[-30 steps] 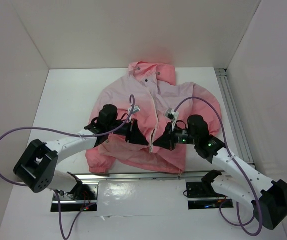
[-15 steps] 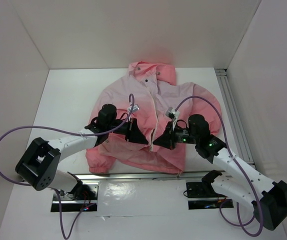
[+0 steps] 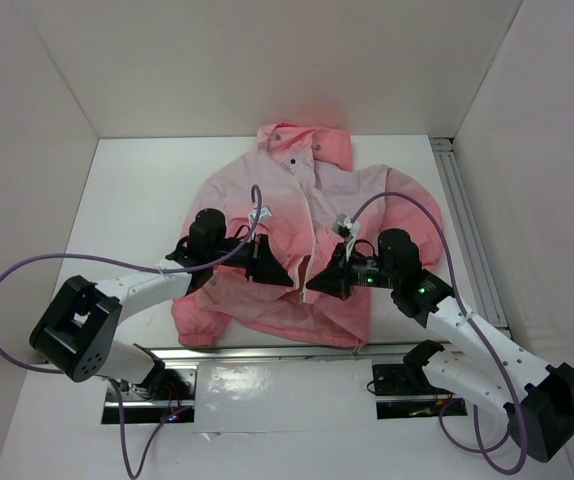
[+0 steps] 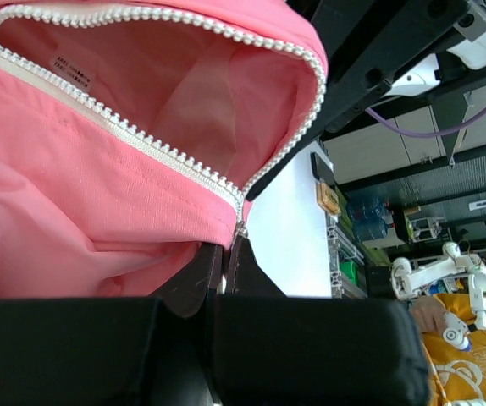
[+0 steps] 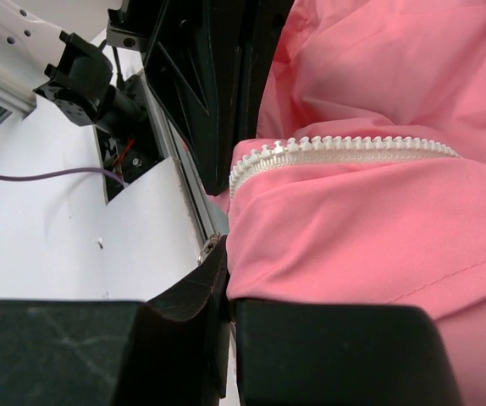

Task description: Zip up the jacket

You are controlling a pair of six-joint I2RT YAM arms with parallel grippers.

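At hem — left tool (image 4: 224, 254), right tool (image 5: 226, 279) each pinching jacket (image 3: 287, 200) beside zipper (image 5: 345, 148).

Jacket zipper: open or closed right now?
Open at the lower end: left wrist view shows the zipper with tooth rows spread apart, lining visible between. Higher up, cannot tell.

White shells and black joints are showing on left arm (image 3: 142, 285) and right arm (image 3: 482, 340); left claw (image 3: 287, 282), right claw (image 3: 311, 286) black; purple cables (image 3: 392, 195) trailing.
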